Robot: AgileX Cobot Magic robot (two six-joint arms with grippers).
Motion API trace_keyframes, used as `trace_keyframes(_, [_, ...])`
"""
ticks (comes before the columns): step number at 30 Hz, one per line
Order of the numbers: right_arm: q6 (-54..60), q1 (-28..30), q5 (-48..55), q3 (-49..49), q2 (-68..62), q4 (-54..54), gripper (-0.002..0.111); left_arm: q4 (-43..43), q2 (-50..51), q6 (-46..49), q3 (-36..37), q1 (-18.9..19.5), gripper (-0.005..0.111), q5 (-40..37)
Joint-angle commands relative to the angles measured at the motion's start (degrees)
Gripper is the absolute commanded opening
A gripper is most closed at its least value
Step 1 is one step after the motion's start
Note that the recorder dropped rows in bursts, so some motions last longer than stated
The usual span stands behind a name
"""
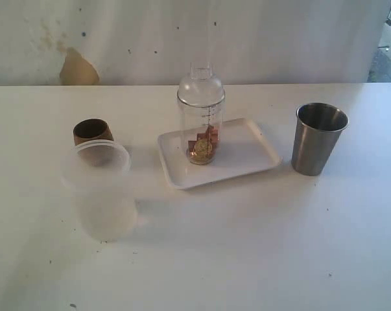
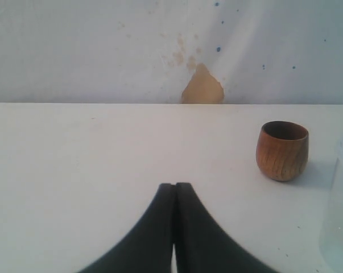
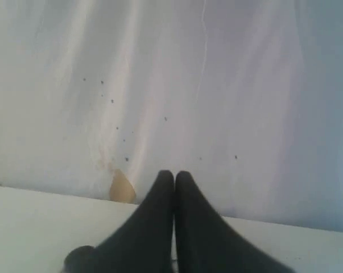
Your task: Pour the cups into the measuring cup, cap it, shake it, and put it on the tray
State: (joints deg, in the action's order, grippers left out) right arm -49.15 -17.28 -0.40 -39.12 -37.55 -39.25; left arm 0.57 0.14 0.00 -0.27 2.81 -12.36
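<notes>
Left gripper (image 2: pixel 174 185): two matte black fingers (image 2: pixel 154 233), smooth, plastic-looking. Tips rounded, each finger widening in concave curve toward base (horn-like outline). Thin pale seam between them.
Right gripper (image 3: pixel 174 173): same matte black pair, same rounded tips, same flare; edges blurred, surface detail unreadable.

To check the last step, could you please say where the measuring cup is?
In the exterior view the measuring cup stands capped on the white tray, between the wooden cup, left, and steel tumbler, right.

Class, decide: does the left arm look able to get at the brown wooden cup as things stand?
Probably yes: only bare table lies between the shut left hand and the wooden cup; it must open first.
</notes>
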Motion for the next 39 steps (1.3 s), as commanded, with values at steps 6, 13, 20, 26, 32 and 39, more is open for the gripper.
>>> trace_keyframes(6, [-5.15, -0.03, 0.4, 5.28, 14.54, 0.2, 0.0, -0.13, -0.14, 0.0, 0.27, -0.14, 0.0, 0.71])
trace_keyframes(13, [-5.15, -0.03, 0.4, 5.28, 19.82, 0.2, 0.0, -0.13, -0.14, 0.0, 0.27, -0.14, 0.0, 0.71])
trace_keyframes(20, [-5.15, -0.03, 0.4, 5.28, 21.43, 0.2, 0.0, -0.13, -0.14, 0.0, 0.27, -0.14, 0.0, 0.71])
trace_keyframes(26, [-5.15, -0.03, 0.4, 7.35, 21.51, 0.2, 0.0, -0.13, -0.14, 0.0, 0.27, -0.14, 0.0, 0.71])
trace_keyframes(32, [-4.89, -0.03, 1.12, 12.09, 26.57, 1.8, 0.0, -0.13, -0.14, 0.0, 0.27, -0.14, 0.0, 0.71])
trace_keyframes(39, [-4.89, 0.2, 8.25, 19.51, 36.8, 3.48, 0.0, -0.13, -0.14, 0.0, 0.27, -0.14, 0.0, 0.71])
